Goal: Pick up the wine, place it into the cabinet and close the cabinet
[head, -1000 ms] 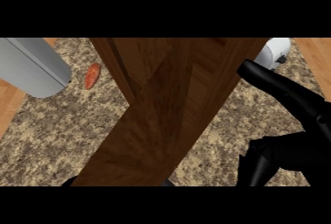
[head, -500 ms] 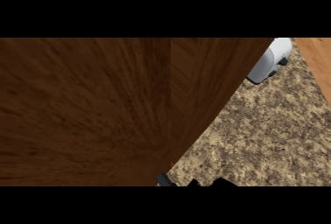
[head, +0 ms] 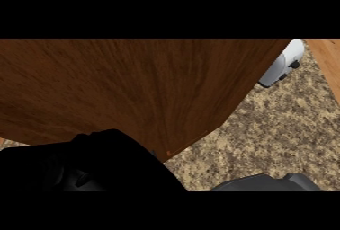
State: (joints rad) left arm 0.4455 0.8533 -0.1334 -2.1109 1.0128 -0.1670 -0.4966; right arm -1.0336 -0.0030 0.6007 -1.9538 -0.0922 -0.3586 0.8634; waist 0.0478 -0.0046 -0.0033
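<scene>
- Well, at the lower left a big black shape [head: 100, 164] fills the corner. It is most likely the left robot hand, but I cannot tell if its fingers are straight or curled.
- Just above it, the brown wooden cabinet door [head: 133, 90] fills most of the view. It looks flat, stiff and hard, so a push with a flat hand near its free edge should swing it.
- The wine does not show anywhere. It may be behind the door, inside the cabinet, but I cannot tell.
- A wine bottle would be heavy, smooth and easy to break, so hold it round the middle.
- At the lower right, a grey thing [head: 266, 183] pokes in over the speckled worktop [head: 279, 134]. The right robot hand is out of sight.
- At the top right a white and grey thing [head: 282, 67] stands on the worktop.
</scene>
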